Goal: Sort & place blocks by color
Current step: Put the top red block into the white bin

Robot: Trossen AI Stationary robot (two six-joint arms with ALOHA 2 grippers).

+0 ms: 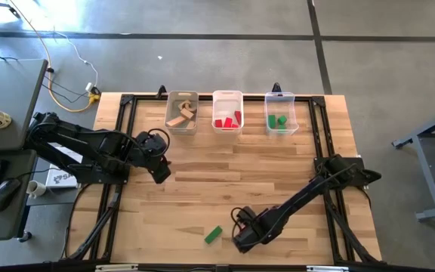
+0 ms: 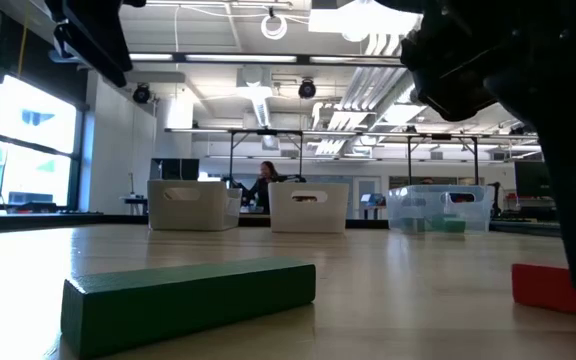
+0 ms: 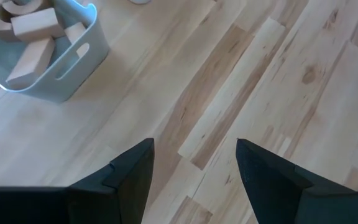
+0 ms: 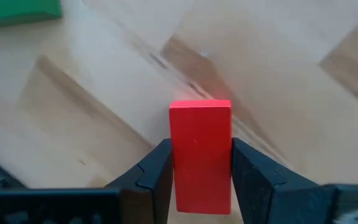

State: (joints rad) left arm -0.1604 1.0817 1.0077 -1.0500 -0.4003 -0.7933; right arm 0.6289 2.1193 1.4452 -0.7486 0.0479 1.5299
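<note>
Right gripper (image 4: pixel 201 180), low at six o'clock on the wooden table (image 1: pixel 225 166): pinches a smooth red brick (image 4: pixel 201 155). Flat green brick (image 1: pixel 213 235) just beside, at nine o'clock. Left gripper (image 3: pixel 194 168): spread wide, holding nothing.

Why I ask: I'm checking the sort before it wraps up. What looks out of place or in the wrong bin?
Nothing is in a wrong bin. Two blocks are still outside: a green block lies loose near the table's front edge, and a red block sits between the right gripper fingers beside it. The left gripper is open and empty.
</note>
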